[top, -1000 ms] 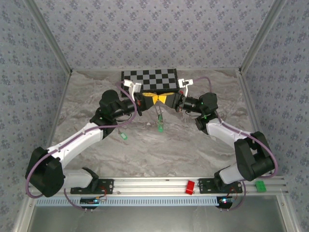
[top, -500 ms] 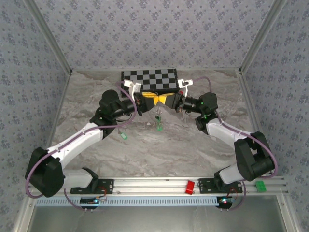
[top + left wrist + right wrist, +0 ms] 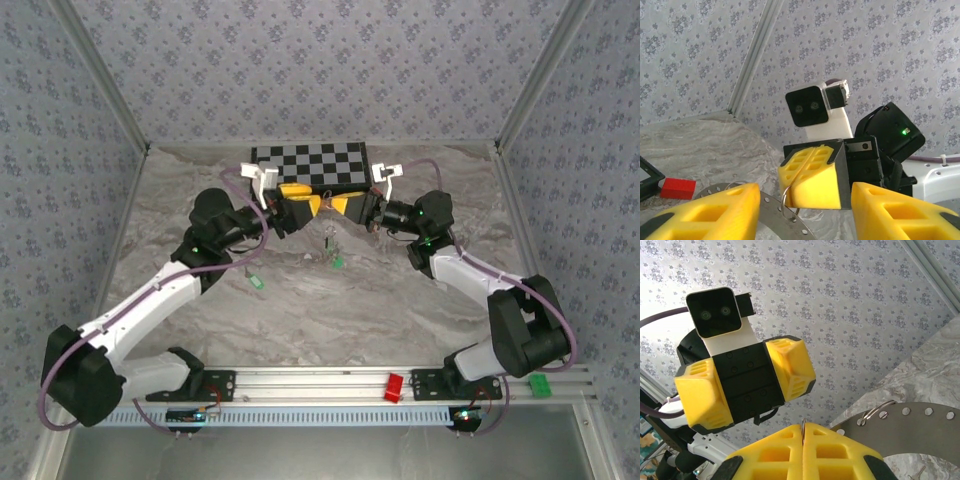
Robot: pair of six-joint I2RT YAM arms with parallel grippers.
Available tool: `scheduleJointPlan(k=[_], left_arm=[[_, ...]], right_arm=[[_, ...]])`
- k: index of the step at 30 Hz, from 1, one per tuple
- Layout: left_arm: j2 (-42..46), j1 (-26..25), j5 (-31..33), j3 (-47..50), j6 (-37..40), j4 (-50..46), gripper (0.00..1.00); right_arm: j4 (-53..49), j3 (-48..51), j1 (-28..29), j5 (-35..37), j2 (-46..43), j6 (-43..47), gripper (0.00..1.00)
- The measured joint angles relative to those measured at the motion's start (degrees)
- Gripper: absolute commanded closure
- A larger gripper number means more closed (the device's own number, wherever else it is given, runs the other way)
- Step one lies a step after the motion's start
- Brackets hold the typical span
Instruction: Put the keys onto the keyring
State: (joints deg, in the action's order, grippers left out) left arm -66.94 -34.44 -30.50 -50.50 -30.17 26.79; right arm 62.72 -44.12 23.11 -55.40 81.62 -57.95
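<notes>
The right gripper (image 3: pixel 803 452) is clamped on the keyring (image 3: pixel 803 426), holding it in the air over the far middle of the table (image 3: pixel 420 310). The left gripper (image 3: pixel 298 203) faces it, just beside, jaws half apart and empty. One key (image 3: pixel 338 262) seems to hang under the keyring, though I cannot tell for sure. The other key (image 3: pixel 256 282) lies left of centre. To thread it well, the left gripper should pinch its green head and leave the hole free, while the right gripper holds steady. Count: two keys, one keyring, two grippers.
</notes>
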Motion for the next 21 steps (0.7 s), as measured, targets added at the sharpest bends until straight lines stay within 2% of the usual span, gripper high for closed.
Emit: scheduleJointPlan(k=[8, 15, 18, 21], left_arm=[[-3.74, -0.07, -0.33, -0.42, -0.63, -1.57, 0.65], [-5.03, -0.61, -0.79, -1.29, -0.79, -2.34, 0.68], [-5.29, -1.01, -1.27, -1.55, -0.7, -2.4, 0.74], [-5.57, -1.38, -1.73, -1.81, -0.48, -2.69, 0.75]], right_arm=[[-1.38, 0.04, 0.17, 0.07, -0.76, 1.16, 1.0], [-4.96, 0.04, 0.94, 0.11, -1.84, 4.39, 1.0], [-6.6, 0.04, 1.29, 0.33, -2.27, 5.77, 1.0], [-8.13, 0.07, 1.53, 0.59, -2.89, 6.97, 1.0]])
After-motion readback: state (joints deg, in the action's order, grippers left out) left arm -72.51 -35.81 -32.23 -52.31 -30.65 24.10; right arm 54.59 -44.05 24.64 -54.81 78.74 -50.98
